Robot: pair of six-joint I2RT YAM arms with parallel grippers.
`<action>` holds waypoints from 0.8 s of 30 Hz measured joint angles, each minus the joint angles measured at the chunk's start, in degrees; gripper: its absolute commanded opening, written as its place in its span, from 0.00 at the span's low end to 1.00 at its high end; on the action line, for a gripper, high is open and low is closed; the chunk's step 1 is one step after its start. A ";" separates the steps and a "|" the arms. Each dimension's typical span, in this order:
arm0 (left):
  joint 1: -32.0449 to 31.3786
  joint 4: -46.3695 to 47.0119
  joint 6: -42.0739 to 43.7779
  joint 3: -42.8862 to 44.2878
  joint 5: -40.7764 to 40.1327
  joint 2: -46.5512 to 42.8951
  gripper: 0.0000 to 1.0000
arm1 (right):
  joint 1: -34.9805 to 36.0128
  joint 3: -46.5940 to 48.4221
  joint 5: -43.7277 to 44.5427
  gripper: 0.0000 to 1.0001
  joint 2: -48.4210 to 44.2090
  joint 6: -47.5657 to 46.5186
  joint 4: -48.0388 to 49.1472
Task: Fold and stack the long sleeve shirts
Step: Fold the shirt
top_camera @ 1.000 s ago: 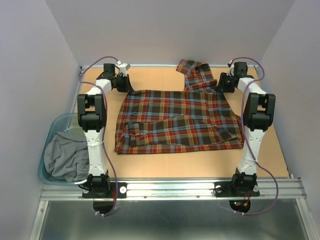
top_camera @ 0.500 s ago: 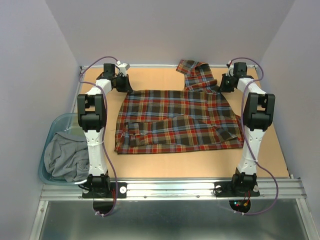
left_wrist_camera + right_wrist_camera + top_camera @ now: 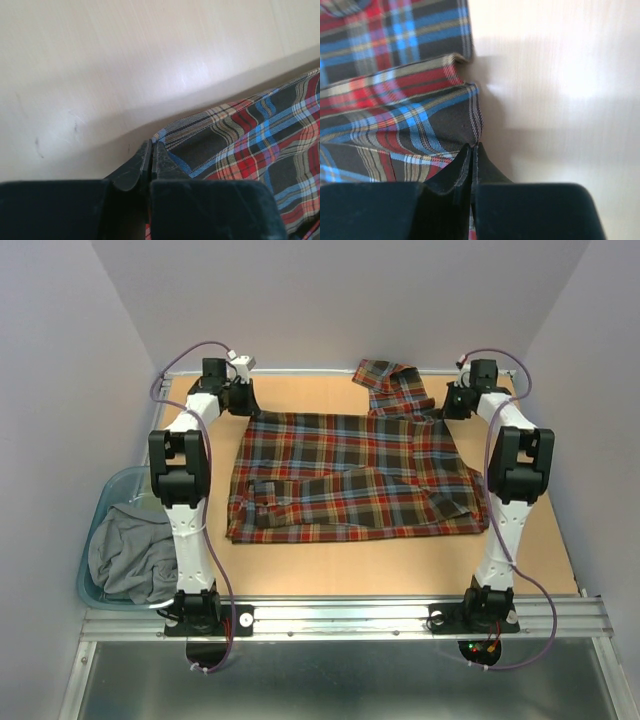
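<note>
The plaid flannel long sleeve shirt (image 3: 350,475) lies spread on the tan table, with one sleeve (image 3: 392,387) reaching the far edge and the other folded across its front. My left gripper (image 3: 247,406) is shut on the shirt's far left corner, and the left wrist view shows its jaws (image 3: 151,149) pressed together on the plaid hem (image 3: 250,135). My right gripper (image 3: 450,408) is shut on the far right corner, and the right wrist view shows its jaws (image 3: 473,149) closed on the cloth edge (image 3: 400,120).
A teal bin (image 3: 101,502) stands off the table's left side and holds a crumpled grey garment (image 3: 128,552). The enclosure walls stand close behind both grippers. Bare tabletop (image 3: 400,565) shows along the near side and on the right.
The left gripper has moved slightly toward the far wall with the shirt's corner in it, and the right gripper has closed on the other corner. The shirt's far edge has shifted back and pulled straighter.
</note>
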 measured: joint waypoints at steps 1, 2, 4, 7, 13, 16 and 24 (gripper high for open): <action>0.00 0.04 0.00 0.00 -0.48 -0.94 0.00 | 0.00 0.00 0.07 0.01 -0.79 0.04 -0.13; 0.00 0.15 -0.02 0.00 -1.05 -1.84 0.00 | 0.00 0.00 0.20 0.01 -1.90 0.07 -0.17; 0.00 0.70 -0.04 0.00 -2.16 -3.43 0.00 | 0.00 0.00 0.57 0.01 -4.39 0.11 -0.15; 0.00 2.36 -0.24 -0.76 -3.28 -6.05 0.00 | 0.00 -0.02 0.68 0.01 -7.37 0.26 -0.04; 0.00 5.22 -0.98 -5.55 -5.55 -10.64 0.00 | 0.00 -3.10 0.57 0.01 -12.72 0.81 1.20; 0.00 5.95 -2.08 -8.90 -7.21 -12.35 0.00 | 0.00 -6.97 0.39 0.01 -14.69 1.46 1.95; 0.00 7.78 -7.34 -20.26 -12.48 -18.73 0.00 | 0.00 -20.24 -0.11 0.01 -19.87 4.31 4.13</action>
